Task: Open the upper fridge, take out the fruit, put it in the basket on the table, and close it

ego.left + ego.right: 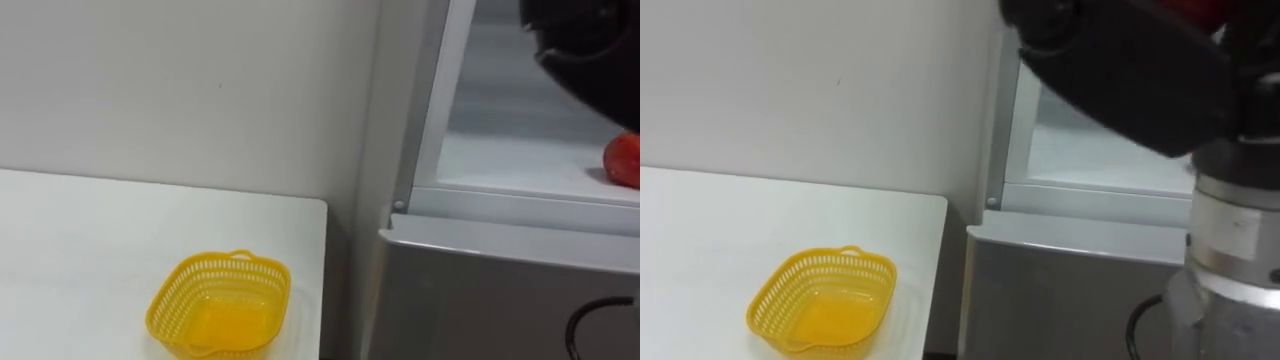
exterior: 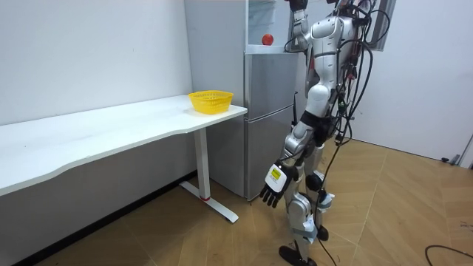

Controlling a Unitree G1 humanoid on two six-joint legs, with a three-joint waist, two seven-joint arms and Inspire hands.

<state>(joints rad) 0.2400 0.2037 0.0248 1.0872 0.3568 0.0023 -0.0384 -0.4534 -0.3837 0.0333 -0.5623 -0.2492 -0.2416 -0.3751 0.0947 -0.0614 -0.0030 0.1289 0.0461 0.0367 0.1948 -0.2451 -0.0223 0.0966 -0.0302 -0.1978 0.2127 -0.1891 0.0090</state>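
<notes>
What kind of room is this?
Probably a kitchen-like room: a silver fridge with its upper part open, a red fruit inside, and a long white table holding a yellow basket.

One basket [image 1: 218, 305], one red fruit [image 1: 624, 160] — one table [image 1: 80, 240], one fridge [image 1: 480, 290].

Bright yellow plastic lattice basket [image 1: 218, 305], near left, with an openwork mesh pattern all round its walls. Under it, the plain white tabletop [image 1: 90, 240]. Behind, the off-white wall [image 1: 200, 90], unpatterned. On the right stands the silver-grey metal fridge [image 1: 480, 300], its upper compartment pale white inside. Far right on that shelf is a glossy red round object [image 1: 624, 160]. The room view shows the warm brown wood-plank floor [image 2: 399, 214] and the left robot hand [image 2: 272, 193], black.
</notes>
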